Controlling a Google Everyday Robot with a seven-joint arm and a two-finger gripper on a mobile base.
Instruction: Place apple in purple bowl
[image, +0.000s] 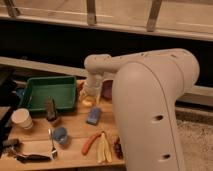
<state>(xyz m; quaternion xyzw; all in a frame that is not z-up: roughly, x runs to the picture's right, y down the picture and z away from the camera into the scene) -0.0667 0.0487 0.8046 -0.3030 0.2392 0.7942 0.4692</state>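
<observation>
At the far left of the wooden table (75, 156) a white cup (21, 119) stands near the edge, with a dark-handled tool (27, 157) lying in front of it. Behind the cup sits a green tray (35, 86), and a small dark upright object (51, 109) stands just at the tray's near rim. A little blue cup (60, 134) sits nearer the camera, with a metal utensil (52, 144) beside it.

Right of the tray, the gripper (90, 94) hangs down from the wrist, well above the table. The apple (88, 102) shows as a yellow-orange spot right at its tip, between the tray's right corner and the purple bowl (107, 91). Whether the gripper is clamped on the fruit or only stands over it, I cannot tell. A blue sponge (93, 116) lies just in front of the apple.

Only a dark sliver of the purple bowl shows; the wrist and the thick white arm (150, 110) cover the rest. Near the front edge lie a carrot (90, 143), some pale yellow strips (103, 148) and a small dark red thing (118, 148), close against the arm.
</observation>
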